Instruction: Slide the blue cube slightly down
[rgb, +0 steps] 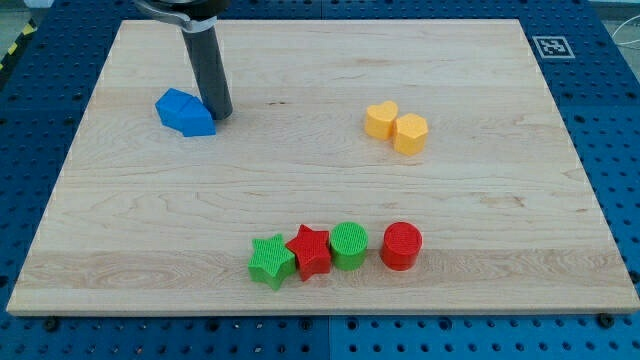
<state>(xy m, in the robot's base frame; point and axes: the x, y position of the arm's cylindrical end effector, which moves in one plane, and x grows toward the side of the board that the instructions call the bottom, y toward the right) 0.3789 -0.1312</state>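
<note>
While the dark rod (208, 65) comes down from the view's top edge, my tip (220, 114) rests on the wooden board (320, 190) just beside the blue triangular block, on that block's right side and seemingly touching it, though contact cannot be confirmed. There are no fingers to speak of here: the arm ends in this plain rod, so there is nothing to stand apart or together, and nothing is clamped. The blue cube sits in the board's upper-left quarter, near the left edge and touching the blue triangular block on its right. Toward the upper right, a yellow heart (380, 119) and a yellow hexagonal block (411, 133) sit touching each other, the heart to the left. Along the bottom edge, near the middle, runs a row: a green star (270, 260) touching a red star (311, 250), which touches a green cylinder (348, 245), and then a red cylinder (401, 245) just beside it with a narrow gap. A black-and-white marker tag (549, 46) lies off the board's top-right corner on the blue perforated table (610, 120) that surrounds the board.
</note>
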